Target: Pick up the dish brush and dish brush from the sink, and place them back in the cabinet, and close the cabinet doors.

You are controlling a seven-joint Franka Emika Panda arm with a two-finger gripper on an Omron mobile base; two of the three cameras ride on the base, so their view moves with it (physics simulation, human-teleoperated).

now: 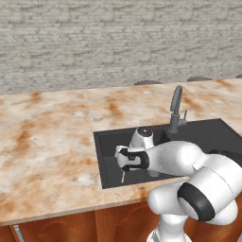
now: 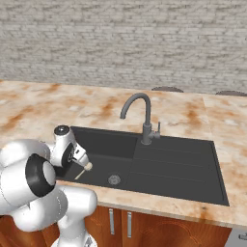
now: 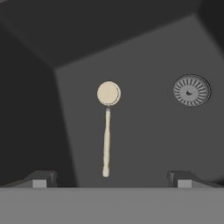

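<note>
My jaws hang over the basin of the sink, spread as wide as they go and gripping nothing; each tip stands at one side of the hand view, with the cream-headed dish brush lying between them. The brush rests flat on the dark basin floor, round head away from me and thin tan handle running toward me, so the handle lies across the gap between my tips, which I judge the right line for closing on it. The metal drain sits well apart to one side, clear of the approach. In the right base view the brush head shows just beside my hand, low in the left half of the basin, with the gooseneck tap rising behind from the sink's dark rim. A second brush I cannot make out in the dark basin. I judge the task barely begun: the next step is a straight descent onto the handle
</note>
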